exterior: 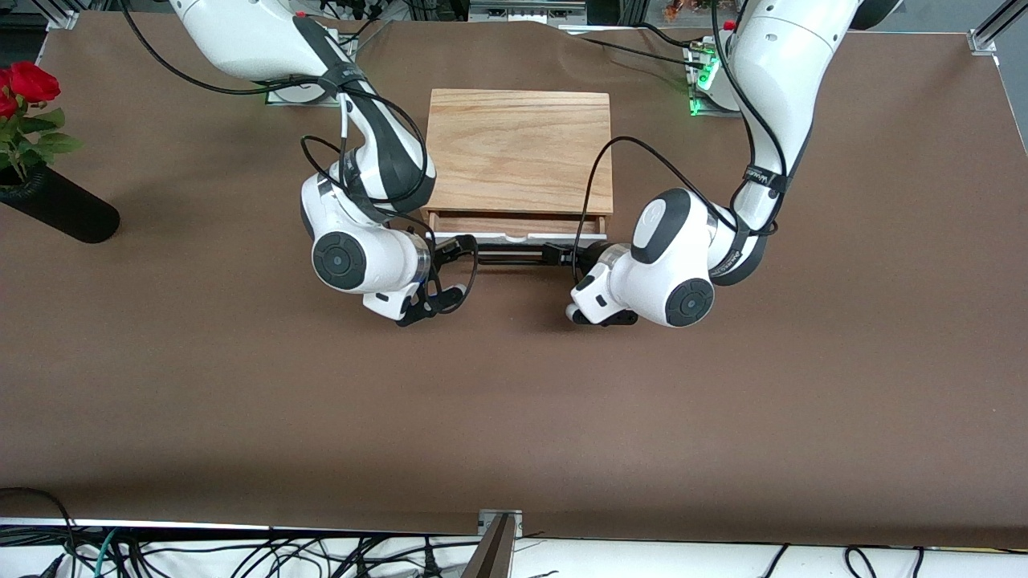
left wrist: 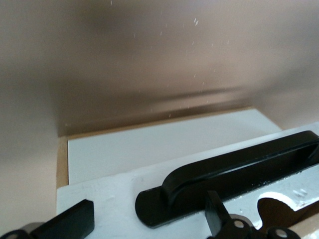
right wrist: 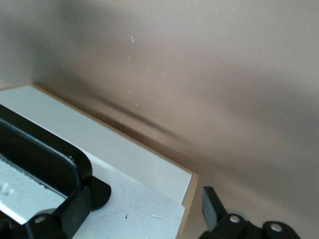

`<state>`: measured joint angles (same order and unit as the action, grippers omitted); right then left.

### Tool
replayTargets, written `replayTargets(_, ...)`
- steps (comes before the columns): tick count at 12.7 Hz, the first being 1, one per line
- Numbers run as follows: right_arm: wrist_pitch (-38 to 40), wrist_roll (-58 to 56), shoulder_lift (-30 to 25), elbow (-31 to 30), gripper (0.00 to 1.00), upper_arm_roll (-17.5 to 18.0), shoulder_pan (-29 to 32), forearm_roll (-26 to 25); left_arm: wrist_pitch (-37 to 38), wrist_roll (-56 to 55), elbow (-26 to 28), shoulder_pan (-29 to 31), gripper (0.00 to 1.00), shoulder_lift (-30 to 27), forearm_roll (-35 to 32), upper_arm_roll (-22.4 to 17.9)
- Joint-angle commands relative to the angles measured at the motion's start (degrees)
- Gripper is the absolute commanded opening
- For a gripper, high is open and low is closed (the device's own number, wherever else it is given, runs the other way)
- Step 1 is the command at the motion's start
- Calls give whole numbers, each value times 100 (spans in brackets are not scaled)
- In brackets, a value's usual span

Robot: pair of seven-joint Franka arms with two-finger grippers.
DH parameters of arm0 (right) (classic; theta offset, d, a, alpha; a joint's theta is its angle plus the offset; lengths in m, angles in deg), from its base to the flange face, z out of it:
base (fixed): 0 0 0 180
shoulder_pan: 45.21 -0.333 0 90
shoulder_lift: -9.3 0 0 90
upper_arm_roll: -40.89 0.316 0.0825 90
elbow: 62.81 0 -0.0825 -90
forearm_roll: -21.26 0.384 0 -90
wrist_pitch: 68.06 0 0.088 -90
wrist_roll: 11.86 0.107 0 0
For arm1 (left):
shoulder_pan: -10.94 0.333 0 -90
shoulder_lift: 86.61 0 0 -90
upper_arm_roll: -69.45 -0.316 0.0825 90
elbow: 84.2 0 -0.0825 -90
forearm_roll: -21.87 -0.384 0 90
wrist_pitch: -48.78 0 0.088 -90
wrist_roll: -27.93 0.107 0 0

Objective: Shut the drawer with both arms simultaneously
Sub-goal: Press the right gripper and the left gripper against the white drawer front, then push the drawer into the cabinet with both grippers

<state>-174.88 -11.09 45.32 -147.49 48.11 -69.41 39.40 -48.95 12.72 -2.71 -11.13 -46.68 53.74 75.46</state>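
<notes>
The drawer (exterior: 514,234) stands a little way out of its wooden box (exterior: 519,148); a narrow strip of its light-wood tray shows above the white front panel. The black wire handle (exterior: 514,257) runs along the panel. My right gripper (exterior: 451,247) is open at the handle's end toward the right arm; in the right wrist view (right wrist: 144,209) its fingers (right wrist: 75,209) straddle the panel's corner beside the handle (right wrist: 45,159). My left gripper (exterior: 562,255) is open at the handle's other end; in the left wrist view (left wrist: 147,219) its fingers (left wrist: 75,221) flank the handle's foot (left wrist: 199,191) on the white panel (left wrist: 149,149).
A black cylinder vase (exterior: 60,207) with red roses (exterior: 28,80) stands at the right arm's end of the table. The brown table (exterior: 514,417) stretches from the drawer toward the front camera. Cables hang below the table's near edge (exterior: 241,554).
</notes>
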Motion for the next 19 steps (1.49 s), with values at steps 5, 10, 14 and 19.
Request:
replayTargets(5, 960, -112, -104, -57, 100, 33, 3, 49, 711, 80, 174, -69, 100, -346, -198, -38)
replayTargets(10, 1277, -112, -70, -57, 100, 174, -14, 49, 729, 11, 157, 62, 100, -459, -198, -91)
replayTargets(14, 1295, -112, 1, -66, 100, 288, -41, 49, 1000, 45, -282, 756, 100, -574, -302, -117)
replayTargets(19, 1207, -130, 141, 520, 100, 253, 47, 32, 1221, 991, -441, 1344, 100, -1311, -1646, -117)
